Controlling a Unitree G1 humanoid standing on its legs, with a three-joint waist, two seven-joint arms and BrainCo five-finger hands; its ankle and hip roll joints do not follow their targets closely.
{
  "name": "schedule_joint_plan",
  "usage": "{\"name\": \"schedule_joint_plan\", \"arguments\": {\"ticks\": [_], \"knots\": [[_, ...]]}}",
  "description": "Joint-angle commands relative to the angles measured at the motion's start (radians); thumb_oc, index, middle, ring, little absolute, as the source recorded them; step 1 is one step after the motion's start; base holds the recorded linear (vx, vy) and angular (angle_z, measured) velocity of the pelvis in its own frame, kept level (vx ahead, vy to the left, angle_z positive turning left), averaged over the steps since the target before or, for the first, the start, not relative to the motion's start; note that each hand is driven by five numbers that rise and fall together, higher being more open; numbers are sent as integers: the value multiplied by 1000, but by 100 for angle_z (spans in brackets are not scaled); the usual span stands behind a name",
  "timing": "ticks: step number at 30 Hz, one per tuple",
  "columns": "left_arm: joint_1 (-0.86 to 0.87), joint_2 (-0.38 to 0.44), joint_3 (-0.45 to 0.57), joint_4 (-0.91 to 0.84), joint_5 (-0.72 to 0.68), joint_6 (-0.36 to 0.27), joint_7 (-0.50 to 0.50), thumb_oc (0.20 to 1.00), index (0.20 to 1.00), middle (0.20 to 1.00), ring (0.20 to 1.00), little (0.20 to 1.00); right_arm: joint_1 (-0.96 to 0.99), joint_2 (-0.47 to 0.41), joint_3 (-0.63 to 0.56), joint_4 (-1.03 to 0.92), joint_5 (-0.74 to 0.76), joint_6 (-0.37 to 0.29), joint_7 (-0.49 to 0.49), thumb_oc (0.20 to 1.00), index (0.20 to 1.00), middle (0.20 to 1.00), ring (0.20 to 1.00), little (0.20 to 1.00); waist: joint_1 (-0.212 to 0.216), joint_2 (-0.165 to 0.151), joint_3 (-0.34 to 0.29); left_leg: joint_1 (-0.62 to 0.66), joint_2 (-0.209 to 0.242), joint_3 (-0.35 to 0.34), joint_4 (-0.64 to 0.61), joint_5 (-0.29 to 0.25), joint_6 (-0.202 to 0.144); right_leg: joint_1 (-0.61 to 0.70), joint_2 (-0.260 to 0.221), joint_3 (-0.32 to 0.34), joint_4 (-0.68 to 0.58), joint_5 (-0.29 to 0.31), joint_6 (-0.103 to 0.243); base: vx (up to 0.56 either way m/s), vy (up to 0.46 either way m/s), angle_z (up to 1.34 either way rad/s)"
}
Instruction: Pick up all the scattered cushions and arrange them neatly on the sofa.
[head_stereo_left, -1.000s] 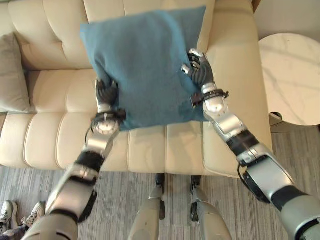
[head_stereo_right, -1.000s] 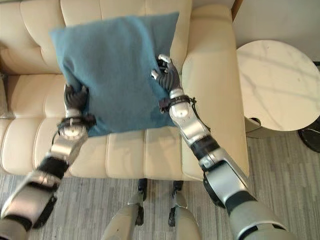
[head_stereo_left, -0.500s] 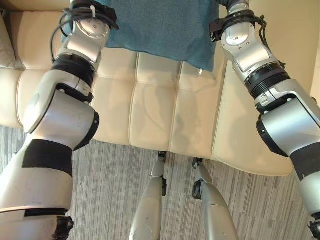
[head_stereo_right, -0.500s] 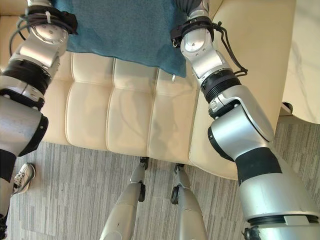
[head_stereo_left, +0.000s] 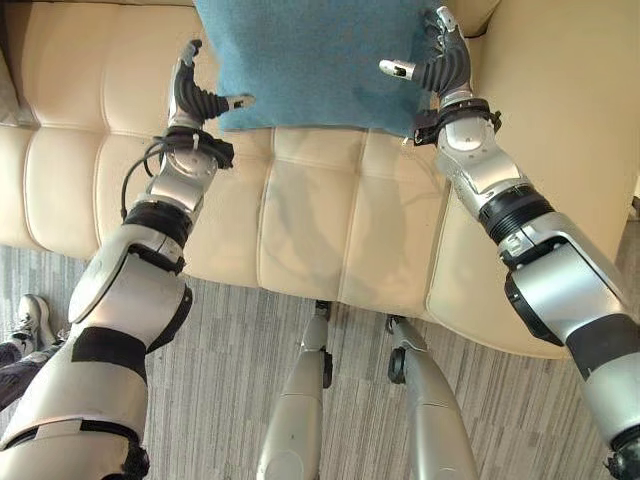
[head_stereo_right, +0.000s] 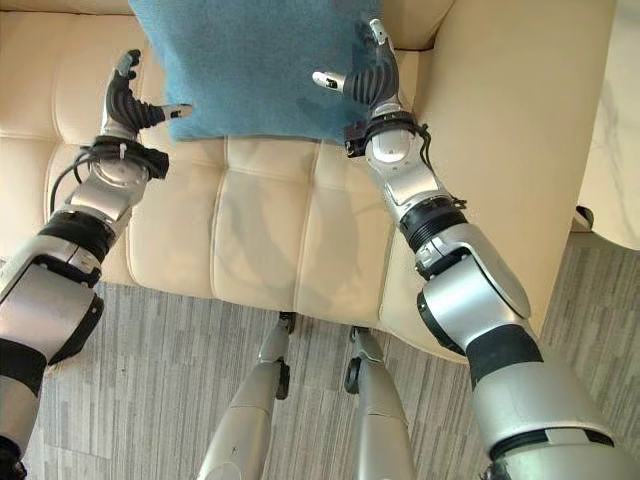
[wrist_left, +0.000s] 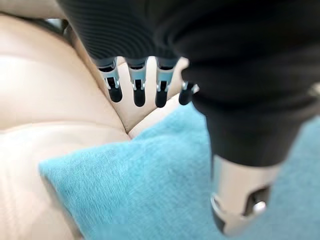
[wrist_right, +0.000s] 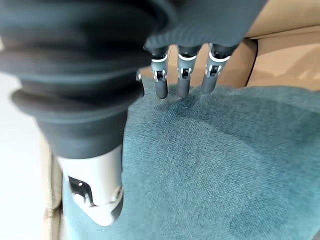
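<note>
1. The blue cushion (head_stereo_left: 310, 60) sits at 12 o'clock on the cream sofa (head_stereo_left: 320, 230), leaning against the backrest, likely so it stands tidy rather than flat.
2. The left robot hand (head_stereo_left: 195, 95) is at 10 o'clock, just beside the cushion's lower corner, fingers straight and released, thumb pointing toward the fabric (no grip on it).
3. The right robot hand (head_stereo_left: 440, 65) is at 1 o'clock by the cushion's other edge, fingers extended and relaxed, tips near or grazing the cloth (wrist_right: 210, 165).
4. With both hands spread at either side, this looks like letting go after placing, perhaps steadying it.
</note>
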Motion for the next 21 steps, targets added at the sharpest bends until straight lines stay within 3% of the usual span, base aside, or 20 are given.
{"name": "schedule_joint_plan", "arguments": {"ticks": [1, 5, 7, 11, 14, 21], "knots": [[-55, 101, 64, -98, -25, -110, 27, 1000, 1000, 1000, 1000, 1000, -8, -49, -54, -120, -38, -90, 4, 1000, 1000, 1000, 1000, 1000, -7, -22, 43, 78, -51, 37, 41, -120, -21, 128, -16, 62, -120, -16, 136, -25, 14, -11], [315, 147, 257, -440, -90, -156, -34, 1000, 1000, 1000, 1000, 1000, 322, -147, -141, -444, -93, -92, 99, 1000, 1000, 1000, 1000, 1000, -20, -38, 16, 153, -49, 53, 23, -125, -21, 205, -13, 55, -153, -7, 133, 3, 18, -10], [509, 128, 353, -531, -109, -160, -84, 1000, 1000, 1000, 1000, 1000, 531, -193, -213, -569, -138, -87, 151, 1000, 1000, 1000, 1000, 1000, -33, -48, -1, 196, -50, 62, 18, -135, -20, 252, -14, 51, -166, -6, 133, 45, 24, -17], [917, 40, 490, -643, -53, -129, -179, 1000, 1000, 1000, 1000, 1000, 1020, -201, -357, -743, -207, -89, 292, 1000, 1000, 1000, 1000, 1000, -67, -76, -53, 299, -46, 89, 22, -179, -10, 364, -23, 45, -186, -14, 139, 92, 41, -8], [1202, -60, 544, -611, 58, -90, -252, 1000, 1000, 1000, 1000, 1000, 1324, -176, -396, -722, -318, -66, 397, 1000, 1000, 1000, 1000, 1000, -89, -90, -108, 395, -41, 119, 49, -220, 10, 466, -33, 50, -193, -22, 151, 92, 128, -40], [1350, -206, 508, -348, 173, -42, -294, 1000, 1000, 1000, 1000, 1000, 1444, -111, -323, -420, -504, -23, 422, 1000, 1000, 1000, 1000, 1000, -107, -83, -191, 540, -40, 163, 15, -238, 30, 548, -33, 82, -202, -5, 171, 6, 94, -32]]}}
